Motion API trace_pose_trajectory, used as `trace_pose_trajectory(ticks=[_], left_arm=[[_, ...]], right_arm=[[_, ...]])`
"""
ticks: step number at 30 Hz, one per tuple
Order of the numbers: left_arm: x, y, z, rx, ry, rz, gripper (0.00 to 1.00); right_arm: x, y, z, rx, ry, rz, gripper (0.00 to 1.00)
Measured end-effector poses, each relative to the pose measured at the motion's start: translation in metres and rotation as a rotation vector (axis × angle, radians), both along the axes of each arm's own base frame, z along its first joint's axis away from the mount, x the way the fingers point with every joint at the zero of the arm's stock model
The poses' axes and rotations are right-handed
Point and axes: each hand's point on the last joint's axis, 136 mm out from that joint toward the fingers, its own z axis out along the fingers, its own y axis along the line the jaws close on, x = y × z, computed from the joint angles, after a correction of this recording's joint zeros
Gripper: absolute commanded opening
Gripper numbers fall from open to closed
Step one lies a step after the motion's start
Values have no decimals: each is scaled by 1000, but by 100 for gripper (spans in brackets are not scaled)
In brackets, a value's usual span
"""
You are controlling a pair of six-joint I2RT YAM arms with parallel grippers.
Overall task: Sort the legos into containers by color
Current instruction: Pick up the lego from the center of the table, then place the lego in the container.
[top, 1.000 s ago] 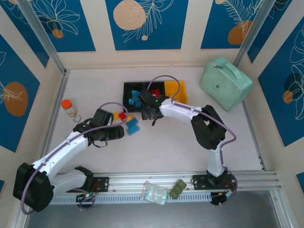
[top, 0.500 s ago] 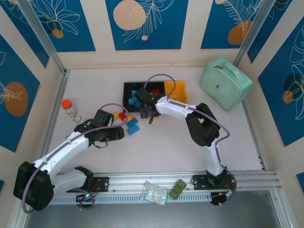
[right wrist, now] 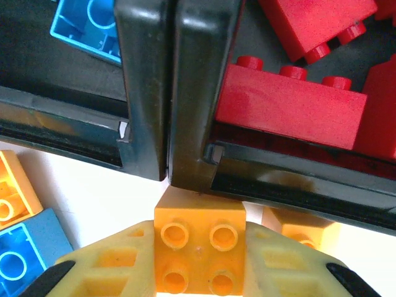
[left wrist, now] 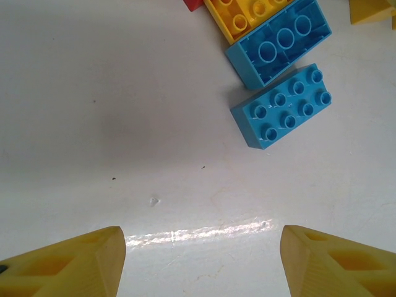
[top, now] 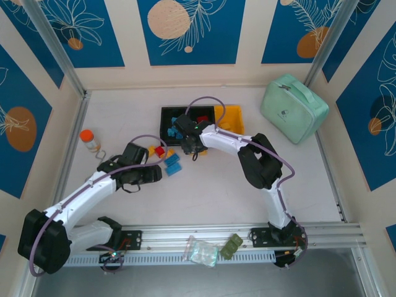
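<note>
From above, the left pincer (top: 150, 173) hovers over the white counter (top: 204, 198), just beside a loose cluster of legos (top: 166, 156) in yellow, red and blue. The right pincer (top: 189, 146) sits at the near wall of the containers (top: 167, 111), a row of two black bins and a yellow bin (top: 230, 117). Blue bricks lie in the left black bin and red ones in the middle bin. An orange-capped bottle (top: 90, 140) stands far left and a mint-green case (top: 293, 107) far right.

In the left wrist view, the fingers (left wrist: 68, 263) are spread wide over bare counter with nothing between them. Two blue bricks (left wrist: 281, 105) lie ahead, beside a yellow one (left wrist: 247, 12).

In the right wrist view, the pincer is clamped on an orange brick (right wrist: 198, 218), studs up, right against the near walls where the two black bins (right wrist: 139, 80) meet. Red bricks (right wrist: 284, 105) fill the right-hand bin.
</note>
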Motion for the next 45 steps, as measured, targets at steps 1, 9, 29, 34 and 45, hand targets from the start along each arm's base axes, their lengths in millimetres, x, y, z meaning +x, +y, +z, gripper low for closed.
trace_pose_trajectory(ticks=[1, 9, 29, 34, 45], left_arm=[[0, 0, -1, 1, 2, 0, 67], [0, 0, -2, 4, 9, 0, 67], [3, -32, 14, -116, -37, -63, 67], [0, -41, 18, -135, -45, -83, 67], [-2, -48, 21, -149, -54, -97, 67]], right_arm=[[0, 0, 0, 0, 0, 1, 22], [-22, -10, 20, 21, -4, 22, 21], [26, -150, 111, 142, -148, -283, 21], [57, -169, 99, 120, -133, -342, 22], [115, -172, 76, 63, -109, -394, 25]])
